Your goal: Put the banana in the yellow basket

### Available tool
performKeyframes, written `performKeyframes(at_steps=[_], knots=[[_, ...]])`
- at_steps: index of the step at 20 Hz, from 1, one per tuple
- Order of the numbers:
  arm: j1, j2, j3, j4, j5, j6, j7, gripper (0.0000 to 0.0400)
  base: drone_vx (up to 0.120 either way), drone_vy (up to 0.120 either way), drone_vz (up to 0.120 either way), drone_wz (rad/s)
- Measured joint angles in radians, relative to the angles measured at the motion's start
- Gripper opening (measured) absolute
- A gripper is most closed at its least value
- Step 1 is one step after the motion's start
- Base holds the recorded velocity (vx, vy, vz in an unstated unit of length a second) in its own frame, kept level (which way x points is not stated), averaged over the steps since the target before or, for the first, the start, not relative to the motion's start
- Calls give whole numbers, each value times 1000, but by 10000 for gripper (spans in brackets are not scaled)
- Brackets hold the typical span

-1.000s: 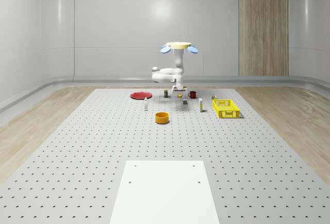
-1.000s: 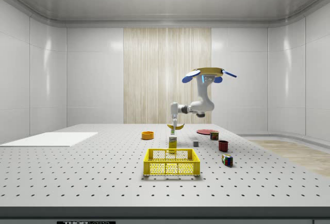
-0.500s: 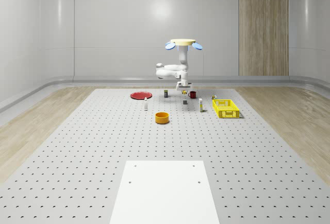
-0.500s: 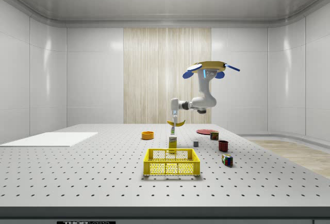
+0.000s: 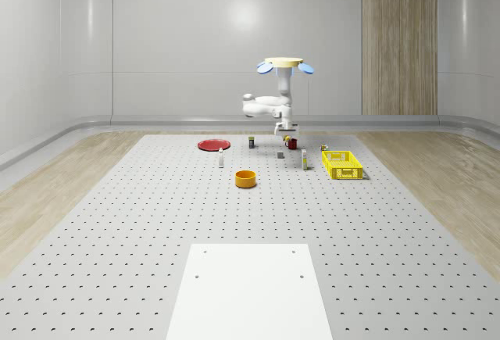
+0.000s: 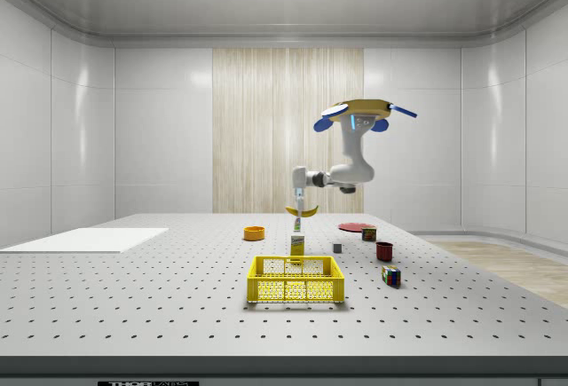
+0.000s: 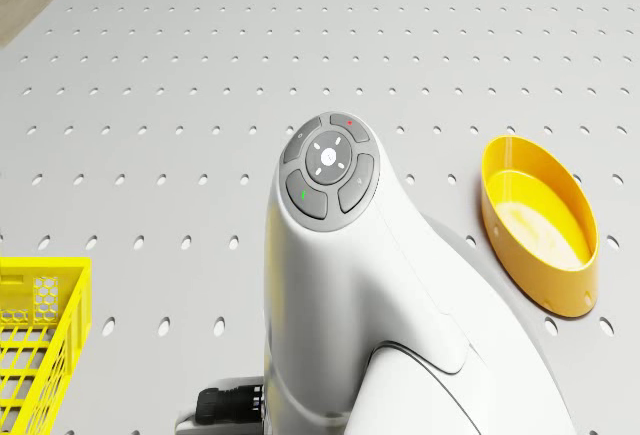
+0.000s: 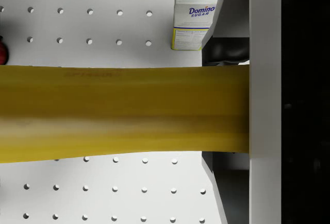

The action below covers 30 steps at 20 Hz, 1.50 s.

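Across the whole-scene view from its left, the perforated table (image 5: 117, 223) carries one red plate (image 5: 212, 144), one small white bottle (image 5: 221, 158), one orange bowl (image 5: 246, 178) that looks empty, one dark can (image 5: 251, 142), one small grey cube (image 5: 280, 154), one red mug (image 5: 292, 144), one sugar box (image 5: 304, 159) and, farthest to that view's right, one yellow basket (image 5: 342, 164), whose mesh walls show nothing inside in the side view (image 6: 295, 279). A white sheet (image 5: 248, 289) lies at the near end of the table. In the side view the sugar box (image 6: 297, 244) stands upright behind the basket, and one multicoloured cube (image 6: 390, 275) sits to the right of it, near the mug. The drone (image 6: 359, 118) hovers well above the table, over the mug's area, its arm reaching toward the side view's left. The gripper (image 6: 302, 206) points down and is clamped on the single banana (image 6: 302, 212), which hangs in the air above the sugar box, short of the basket. In the side view the banana's long axis lies roughly level, its ends curving upward; in the wrist view the banana (image 8: 124, 113) runs crosswise between the fingers (image 8: 264, 100), with the sugar box below on the table.
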Motion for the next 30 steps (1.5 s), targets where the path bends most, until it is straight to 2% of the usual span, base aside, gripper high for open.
performKeyframes(at_steps=[4, 30], knots=[[-1, -7, 1, 0, 3, 7, 1, 194, 100, 120, 0, 0], [-7, -44, 7, 1, 18, 41, 6, 194, 0, 120, 0, 0]])
